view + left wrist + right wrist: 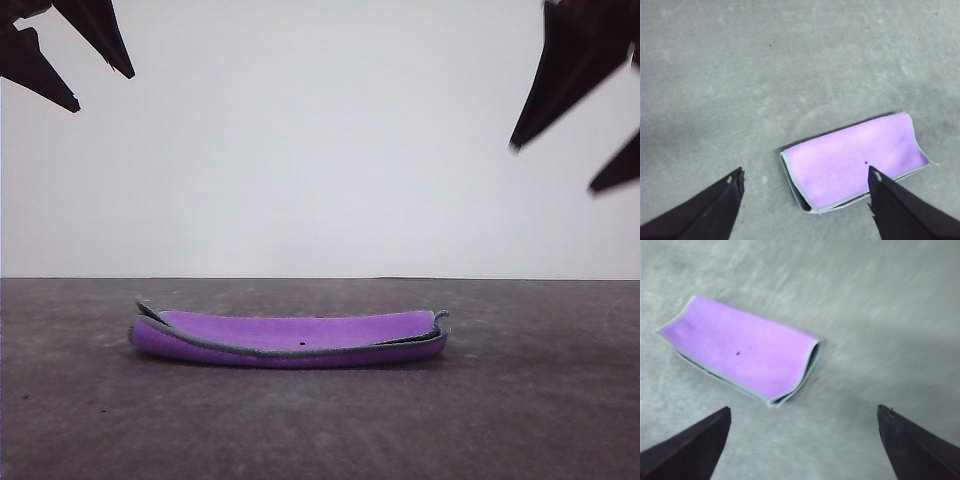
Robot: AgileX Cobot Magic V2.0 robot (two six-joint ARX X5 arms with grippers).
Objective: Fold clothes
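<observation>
Evidently I have the left gripper [805,182] and right gripper [805,417] raised with fingers spread and nothing held, clear of the purple cloth [290,338] lying doubled over on the grey table [520,400].

L end effector [75,75] hangs high, fingers spread wide, nothing between them. In L wrist view its two dark fingers [715,210] point fwd and stand well apart, gap open [805,177]. R end effector [560,165] also raised, lower than the L one, far off to its R. Fingers [690,450] splayed wide in R wrist view too, gap [802,412] holding nothing. Both are up in air, touching nothing.
</observation>
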